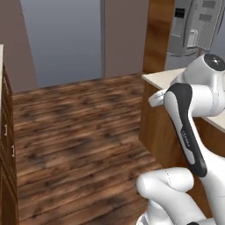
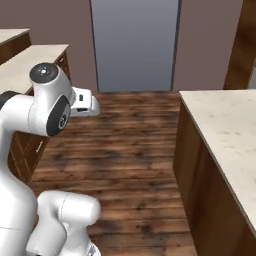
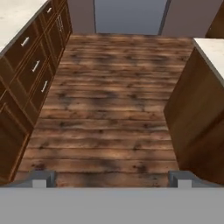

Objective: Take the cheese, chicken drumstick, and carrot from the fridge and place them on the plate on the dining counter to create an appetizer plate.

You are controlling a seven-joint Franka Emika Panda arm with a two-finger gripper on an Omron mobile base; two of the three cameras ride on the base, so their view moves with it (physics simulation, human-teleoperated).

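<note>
My gripper (image 3: 111,179) is open, with nothing between its fingertips (image 3: 41,179), and it looks down over a bare wooden floor (image 3: 109,109). A grey appliance with panelled bins, apparently the fridge (image 1: 193,26), stands at the far right behind a beige-topped wooden counter (image 1: 165,79). I cannot tell whether this is the dining counter. The same counter runs along the right of the right base view (image 2: 225,125) and the hand view (image 3: 197,105). The cheese, chicken drumstick, carrot and plate are out of view.
Dark wood cabinets with drawer handles (image 3: 35,65) under a pale top line the left side. A wide aisle of floor lies between them and the counter. A grey-blue panel (image 2: 135,45) closes the far wall.
</note>
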